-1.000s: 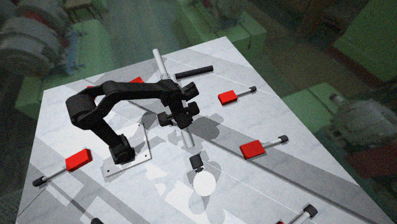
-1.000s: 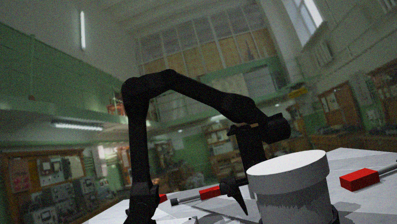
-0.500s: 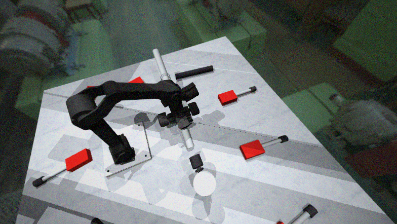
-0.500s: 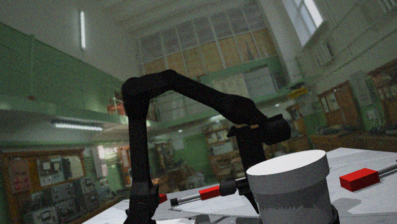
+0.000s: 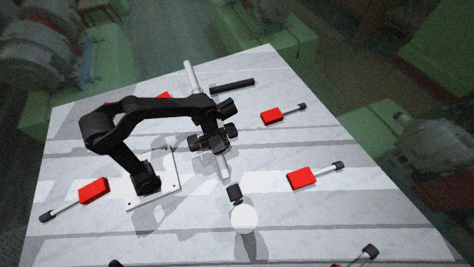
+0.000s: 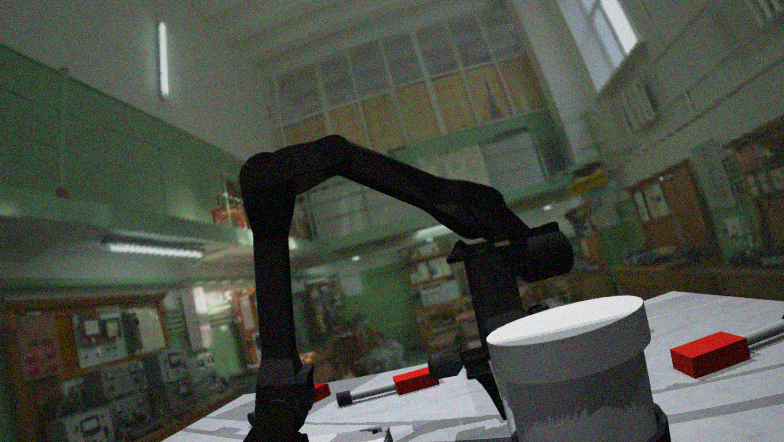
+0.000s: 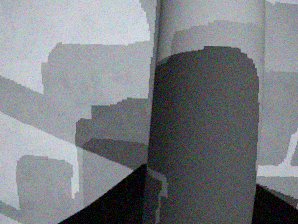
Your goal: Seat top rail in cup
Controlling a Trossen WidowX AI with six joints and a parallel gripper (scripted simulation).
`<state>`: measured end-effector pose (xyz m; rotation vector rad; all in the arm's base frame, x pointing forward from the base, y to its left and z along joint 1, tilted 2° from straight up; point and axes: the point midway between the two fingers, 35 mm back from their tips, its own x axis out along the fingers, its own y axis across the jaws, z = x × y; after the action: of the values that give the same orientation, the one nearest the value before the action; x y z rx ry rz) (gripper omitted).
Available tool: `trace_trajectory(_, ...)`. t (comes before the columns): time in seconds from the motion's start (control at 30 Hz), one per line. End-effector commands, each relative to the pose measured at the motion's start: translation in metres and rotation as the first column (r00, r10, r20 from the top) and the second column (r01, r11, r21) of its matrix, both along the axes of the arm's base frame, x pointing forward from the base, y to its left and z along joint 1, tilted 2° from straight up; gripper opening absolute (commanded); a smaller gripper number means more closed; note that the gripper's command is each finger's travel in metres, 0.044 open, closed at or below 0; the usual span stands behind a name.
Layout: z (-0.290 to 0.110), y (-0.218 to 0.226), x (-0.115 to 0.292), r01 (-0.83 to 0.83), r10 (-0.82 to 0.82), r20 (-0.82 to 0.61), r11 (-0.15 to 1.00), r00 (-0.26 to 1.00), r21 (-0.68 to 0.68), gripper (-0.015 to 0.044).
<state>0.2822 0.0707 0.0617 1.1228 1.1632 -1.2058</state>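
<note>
The light grey top rail (image 5: 222,167) (image 7: 206,116) lies along the table and passes through the thin loop cap at the back. My gripper (image 5: 217,148) is shut on the rail a little behind its cut end. The cut end stops short of the dark rail-end cup (image 5: 234,192), with a small gap between them. The cup hangs beside the big post, just under its white cap (image 5: 244,217) (image 6: 570,334). The brace band is mostly hidden under the cap. In the exterior view the post cap hides the rail and part of my fingers.
Red blocks with grey pins lie around: two on the right (image 5: 271,115) (image 5: 300,177) and one at the front left (image 5: 94,190). A black cylinder (image 5: 231,85) lies at the back. The arm's base plate (image 5: 172,176) is left of the rail.
</note>
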Motion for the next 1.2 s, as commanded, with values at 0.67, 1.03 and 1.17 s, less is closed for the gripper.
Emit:
trace_trajectory(0.67, 0.074, -0.042, 0.004, 0.007, 0.003, 0.038, 0.962, 0.999, -0.273, 0.0)
trace_trajectory(1.03, 0.068, -0.04, 0.001, 0.005, 0.0, 0.019, 0.965, 1.0, -0.262, 0.0)
trace_trajectory(1.17, 0.068, -0.04, 0.002, 0.005, 0.0, 0.02, 0.965, 1.0, -0.262, 0.0)
